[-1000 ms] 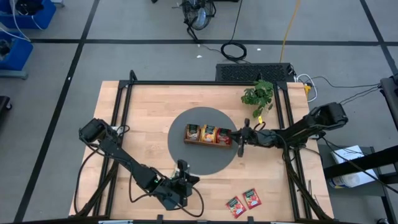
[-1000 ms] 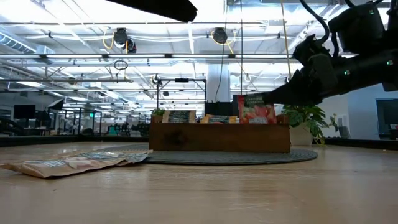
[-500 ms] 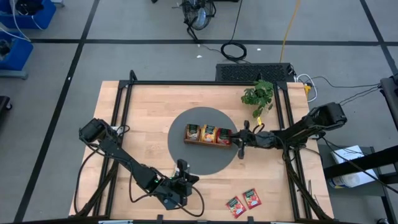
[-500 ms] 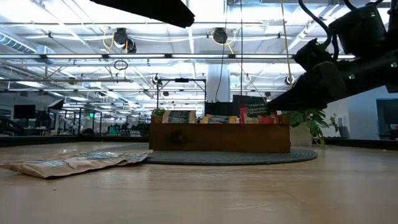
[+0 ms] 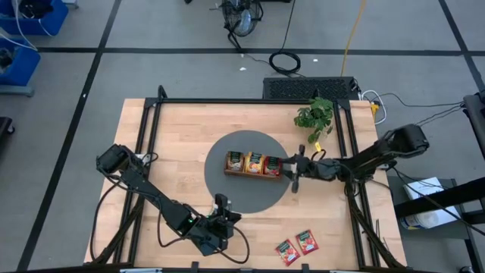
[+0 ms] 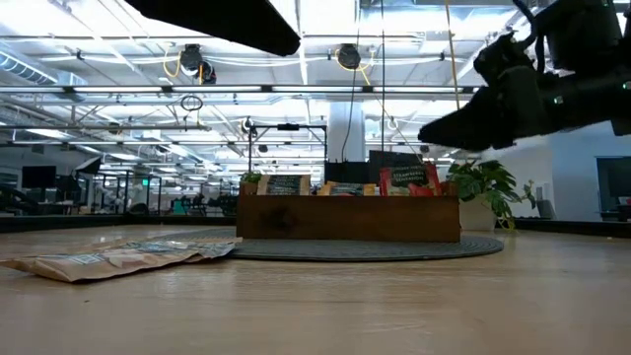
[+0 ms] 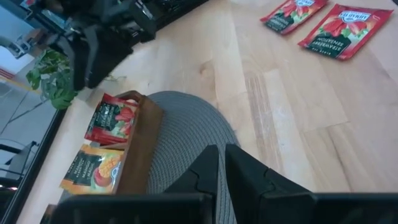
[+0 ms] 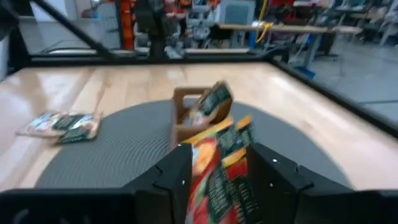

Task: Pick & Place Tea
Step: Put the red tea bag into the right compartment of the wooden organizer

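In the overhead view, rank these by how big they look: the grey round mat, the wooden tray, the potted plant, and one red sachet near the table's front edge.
1. grey round mat
2. wooden tray
3. potted plant, close to the tray, so unsure
4. red sachet

Overhead cam looks straight down, so you get the whole worktop [image 5: 182, 144] plus some floor around it. The low cam sits right at worktop level, facing the tray [image 6: 347, 217] side-on with the big hall behind it. Left wrist cam looks across the gray mat [image 7: 186, 143] toward the tray's end, from a fair way off. Right wrist cam is super close (sachets fill the middle), looking along the tray from its other end. All four share the tray on its mat.
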